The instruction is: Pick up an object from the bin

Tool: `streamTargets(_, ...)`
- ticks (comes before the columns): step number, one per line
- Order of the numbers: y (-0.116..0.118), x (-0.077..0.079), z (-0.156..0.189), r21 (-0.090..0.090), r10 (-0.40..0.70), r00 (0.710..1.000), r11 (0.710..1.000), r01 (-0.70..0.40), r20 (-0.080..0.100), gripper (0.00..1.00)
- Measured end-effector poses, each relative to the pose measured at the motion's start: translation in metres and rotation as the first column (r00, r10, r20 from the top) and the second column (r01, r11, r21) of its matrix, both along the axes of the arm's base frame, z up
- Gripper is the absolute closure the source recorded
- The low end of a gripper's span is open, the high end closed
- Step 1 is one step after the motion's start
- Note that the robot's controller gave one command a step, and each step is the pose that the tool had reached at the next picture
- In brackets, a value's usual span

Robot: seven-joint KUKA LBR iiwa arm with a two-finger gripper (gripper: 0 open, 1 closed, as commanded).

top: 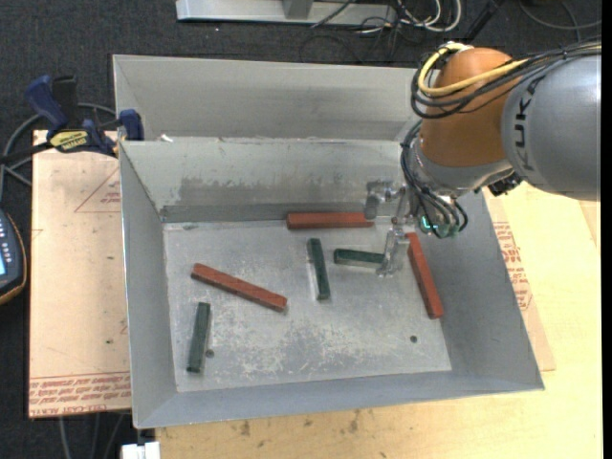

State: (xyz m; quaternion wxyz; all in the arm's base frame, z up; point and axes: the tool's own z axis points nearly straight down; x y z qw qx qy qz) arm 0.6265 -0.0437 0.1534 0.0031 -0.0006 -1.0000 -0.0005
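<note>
Where tool (390, 256) hangs: three red bars (239, 287), three green bars (317, 269).

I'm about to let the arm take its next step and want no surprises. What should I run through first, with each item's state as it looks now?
1. Gripper over a thing: ok, it is at the right end of the short dark green stick.
2. Hold on that stick: cannot tell.
3. Long dark green stick apart from its left end: ok.
4. Red-brown stick on the right apart from the gripper: not ok, it lies close beside.
5. Red-brown stick at the back wall out of the way: not ok, its right end is close beside the gripper.
6. Right bin wall apart from the gripper: ok.
</note>
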Motion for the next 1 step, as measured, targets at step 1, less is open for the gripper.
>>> streamTargets(1, -0.0355, 0.0051, -0.0866, 0.0, -0.144, 0.99, 0.99, 0.144, 0.004, 0.0)
